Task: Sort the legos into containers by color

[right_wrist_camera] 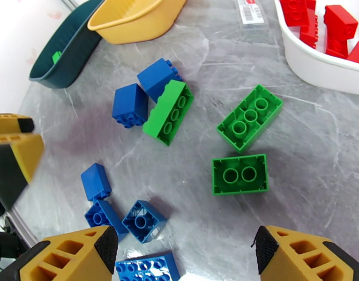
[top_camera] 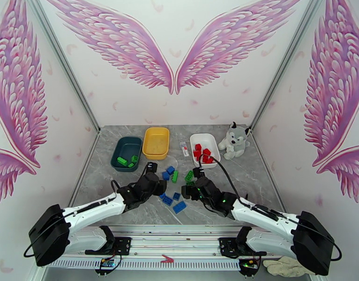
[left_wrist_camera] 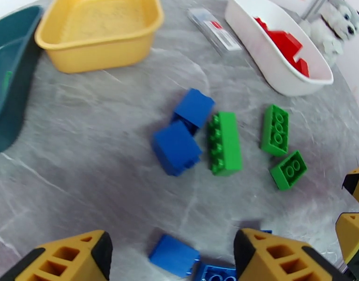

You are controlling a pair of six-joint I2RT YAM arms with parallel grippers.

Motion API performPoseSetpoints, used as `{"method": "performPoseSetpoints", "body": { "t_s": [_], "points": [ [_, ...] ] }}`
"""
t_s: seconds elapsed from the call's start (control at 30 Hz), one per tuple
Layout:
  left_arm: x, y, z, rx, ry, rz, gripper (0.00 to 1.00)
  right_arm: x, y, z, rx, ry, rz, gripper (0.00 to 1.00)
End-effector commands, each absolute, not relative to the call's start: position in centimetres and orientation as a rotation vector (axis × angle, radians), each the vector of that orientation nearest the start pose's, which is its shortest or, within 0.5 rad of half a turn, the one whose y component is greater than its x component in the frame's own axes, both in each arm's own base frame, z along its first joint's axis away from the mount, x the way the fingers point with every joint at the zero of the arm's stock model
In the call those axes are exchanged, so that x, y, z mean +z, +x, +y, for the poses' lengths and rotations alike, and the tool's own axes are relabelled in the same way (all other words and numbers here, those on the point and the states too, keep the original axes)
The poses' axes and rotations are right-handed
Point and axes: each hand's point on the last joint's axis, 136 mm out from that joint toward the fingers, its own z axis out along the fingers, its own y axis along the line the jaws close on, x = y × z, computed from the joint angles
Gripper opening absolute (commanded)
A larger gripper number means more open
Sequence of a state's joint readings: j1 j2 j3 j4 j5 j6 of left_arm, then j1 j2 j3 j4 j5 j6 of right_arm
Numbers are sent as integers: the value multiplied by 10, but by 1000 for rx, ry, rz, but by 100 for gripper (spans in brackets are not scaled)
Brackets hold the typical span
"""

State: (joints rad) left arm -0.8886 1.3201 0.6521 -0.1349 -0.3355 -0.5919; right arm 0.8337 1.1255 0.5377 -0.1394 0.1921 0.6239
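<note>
two sets of fingers hover spread and empty over the tabletop (top_camera: 254, 174): left fingers (left_wrist_camera: 86, 251) above blue legos (left_wrist_camera: 175, 255), right fingers (right_wrist_camera: 282, 251) above green legos (right_wrist_camera: 239, 174). farther back, the teal tray (top_camera: 128, 148) holds greens, the yellow tray (top_camera: 156, 141) none, the white tray (top_camera: 203, 138) reds. with the arms so close, reaching into one cluster risks a knock that scatters bricks.
</note>
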Motion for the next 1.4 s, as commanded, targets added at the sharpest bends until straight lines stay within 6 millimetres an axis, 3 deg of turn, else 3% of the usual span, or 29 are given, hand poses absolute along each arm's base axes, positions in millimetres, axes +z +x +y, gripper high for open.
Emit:
{"method": "performPoseSetpoints", "body": {
  "t_s": [0.0, 0.23, 0.57, 0.77, 0.93, 1.17, 1.37],
  "points": [
    [81, 267, -256, -380, 183, 2347, 70, 97, 239, 206, 507, -93, 2352, 84],
    [49, 281, -289, -371, 237, 2401, 68, 92, 234, 202, 522, -72, 2356, 84],
    [29, 312, -307, -295, 260, 2426, 68, 85, 227, 196, 532, -39, 2372, 82],
    [17, 336, -312, -243, 257, 2449, 59, 91, 224, 185, 526, -9, 2349, 83],
    [17, 347, -316, -203, 269, 2450, 53, 94, 221, 178, 515, 5, 2339, 84],
    [21, 345, -316, -191, 281, 2448, 42, 90, 218, 177, 523, 8, 2345, 85],
    [46, 336, -322, -247, 302, 2404, 29, 86, 220, 188, 564, -7, 2355, 85]
  ]
}}
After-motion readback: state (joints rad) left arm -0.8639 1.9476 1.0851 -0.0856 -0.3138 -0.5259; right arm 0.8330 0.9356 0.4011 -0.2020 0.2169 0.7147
